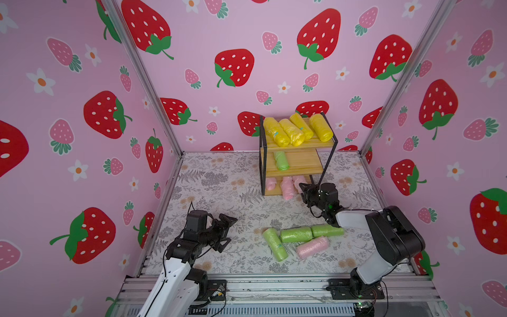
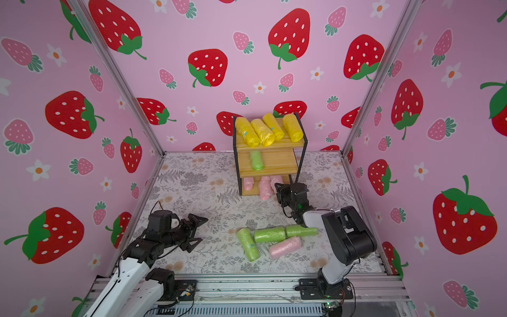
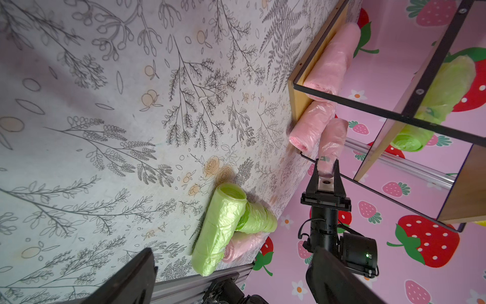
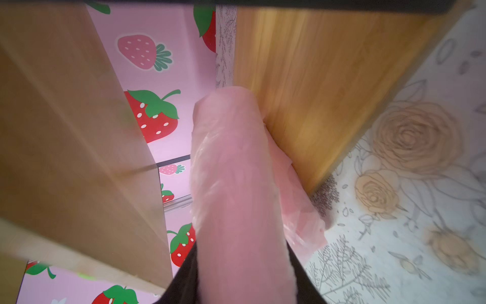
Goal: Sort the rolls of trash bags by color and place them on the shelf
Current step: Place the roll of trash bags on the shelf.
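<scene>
Right gripper (image 3: 327, 168): closed on end of pink roll (image 3: 332, 136), for lengthwise insertion.
Roll: ahead of jaws, tip inside shelf (image 1: 301, 162) bottom tier, beside other pinks (image 3: 310, 129); colour grouping.
Left gripper (image 1: 227, 233): wide open, empty.

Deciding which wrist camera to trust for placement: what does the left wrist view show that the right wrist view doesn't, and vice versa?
Only the left wrist view: the right gripper seen whole, two other pink rolls on the shelf bottom tier, a green roll on its middle tier, loose green rolls on the floral cover. Only the right wrist view: the held pink roll close up, pointing into the bottom tier. Both: that roll, the shelf, the floral cover.
</scene>
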`<state>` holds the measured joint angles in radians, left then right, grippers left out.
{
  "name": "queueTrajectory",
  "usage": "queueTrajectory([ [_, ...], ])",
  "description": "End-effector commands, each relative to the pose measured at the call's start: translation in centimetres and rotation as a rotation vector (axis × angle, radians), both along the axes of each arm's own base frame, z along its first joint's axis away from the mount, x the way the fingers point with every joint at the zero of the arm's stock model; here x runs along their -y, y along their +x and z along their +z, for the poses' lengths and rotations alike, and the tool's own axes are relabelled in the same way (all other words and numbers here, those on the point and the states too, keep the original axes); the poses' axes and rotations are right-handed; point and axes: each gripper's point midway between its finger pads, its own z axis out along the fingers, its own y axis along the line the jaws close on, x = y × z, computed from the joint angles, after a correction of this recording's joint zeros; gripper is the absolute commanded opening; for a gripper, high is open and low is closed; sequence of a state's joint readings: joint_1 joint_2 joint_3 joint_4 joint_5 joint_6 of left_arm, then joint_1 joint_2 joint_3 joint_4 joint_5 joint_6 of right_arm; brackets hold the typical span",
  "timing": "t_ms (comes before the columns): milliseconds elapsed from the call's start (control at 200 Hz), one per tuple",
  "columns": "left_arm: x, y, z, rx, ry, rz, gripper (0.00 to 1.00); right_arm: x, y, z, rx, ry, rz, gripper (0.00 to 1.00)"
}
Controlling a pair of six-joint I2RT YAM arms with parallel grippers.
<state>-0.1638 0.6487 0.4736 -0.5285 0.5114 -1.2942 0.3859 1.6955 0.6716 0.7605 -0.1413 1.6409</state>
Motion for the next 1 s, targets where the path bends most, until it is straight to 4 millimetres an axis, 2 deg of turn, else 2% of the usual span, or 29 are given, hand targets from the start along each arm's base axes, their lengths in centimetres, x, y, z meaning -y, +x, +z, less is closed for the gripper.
queueTrajectory([
  [0, 0.4, -0.5, 0.0, -0.004, -0.011, -0.029, 0.97, -0.9, 2.1, 2.5, 0.074, 0.101, 0.011, 0.14],
  [55, 0.4, -0.6, 0.1, -0.001, -0.014, -0.034, 0.96, -1.0, 2.7, 1.9, 0.056, 0.111, 0.009, 0.22],
  [130, 0.5, -0.7, 0.2, 0.002, -0.012, -0.045, 0.95, -1.6, 3.5, 1.5, 0.032, 0.115, 0.049, 0.49],
  [170, 0.6, -0.7, 0.2, 0.001, -0.011, -0.052, 0.95, -1.9, 3.8, 1.4, 0.021, 0.118, 0.074, 0.59],
  [305, 0.7, -0.9, 0.1, -0.005, -0.009, -0.07, 0.95, -1.8, 3.8, 0.7, -0.033, 0.09, 0.101, 0.7],
  [470, 0.9, -0.6, 0.2, -0.004, -0.013, -0.082, 0.92, -1.5, 2.9, 0.2, -0.069, 0.041, 0.138, 0.74],
  [760, 0.9, -0.9, 0.6, -0.002, -0.004, -0.099, 0.9, -0.6, -0.6, -3.2, -0.26, 0.03, 0.162, 0.68],
  [996, 0.9, -1.2, 0.9, 0.004, -0.006, -0.101, 0.87, 0.5, -1.8, -3.9, -0.315, -0.01, 0.191, 0.69],
])
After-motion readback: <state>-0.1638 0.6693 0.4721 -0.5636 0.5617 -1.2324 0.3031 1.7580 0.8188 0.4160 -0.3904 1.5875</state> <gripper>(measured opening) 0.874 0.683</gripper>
